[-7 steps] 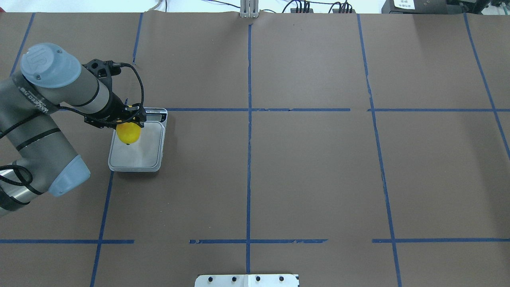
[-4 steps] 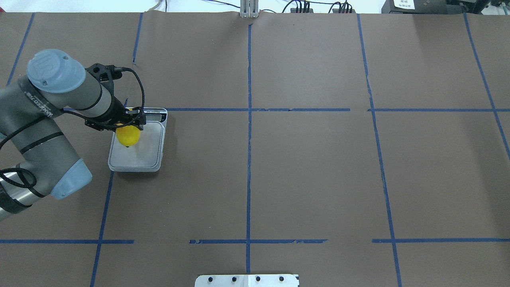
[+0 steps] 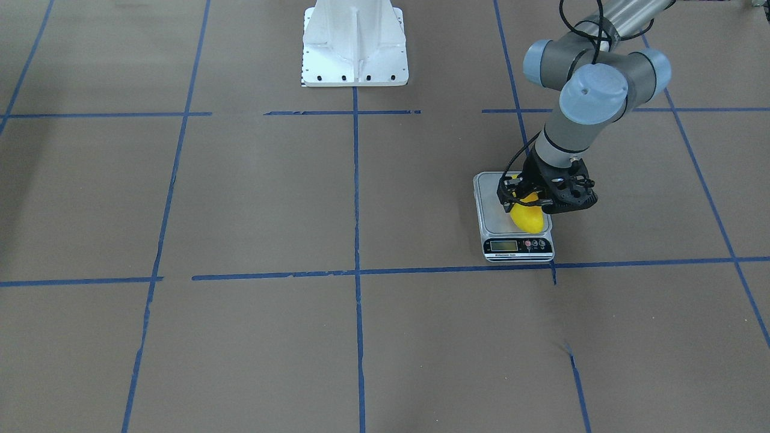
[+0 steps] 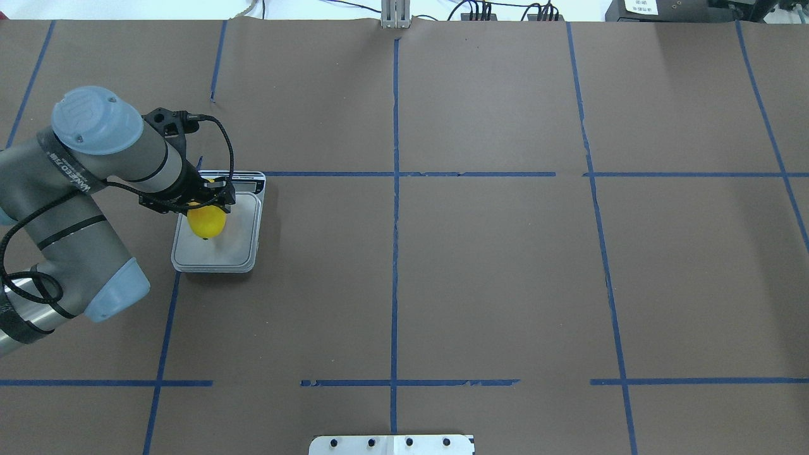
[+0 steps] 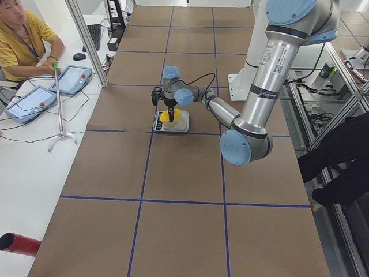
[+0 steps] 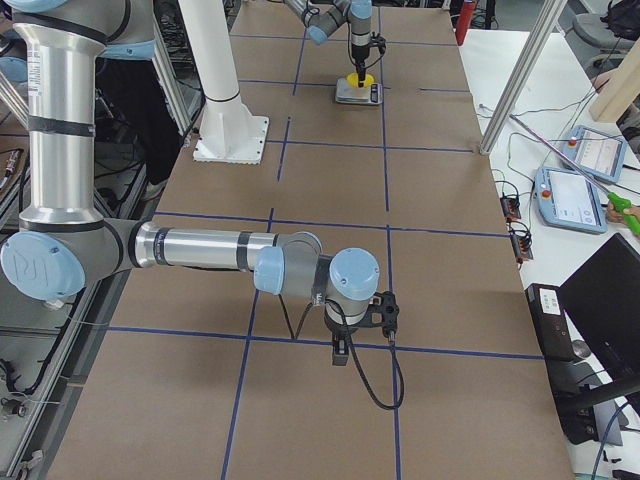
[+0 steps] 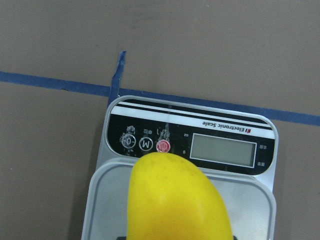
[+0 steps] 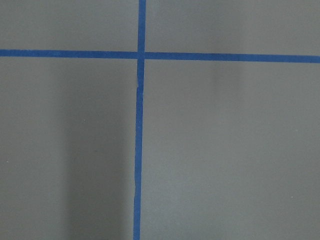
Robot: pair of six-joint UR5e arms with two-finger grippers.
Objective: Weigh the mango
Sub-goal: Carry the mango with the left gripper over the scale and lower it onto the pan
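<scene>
The yellow mango hangs upright in my left gripper, which is shut on its upper part over the scale. In the front-facing view the mango points down at the steel platform of the scale, close to the display; I cannot tell whether it touches. The left wrist view shows the mango over the platform, just before the scale's display. My right gripper shows only in the exterior right view, high over bare table far from the scale; I cannot tell if it is open or shut.
The brown table is marked with blue tape lines. The white robot base plate stands at the robot's side of the table. An operator sits beyond the far edge, with tablets on a side table.
My left arm has moved slightly right and lowered. The mango has moved with it toward the middle of the scale's platform. The grip has not changed.
</scene>
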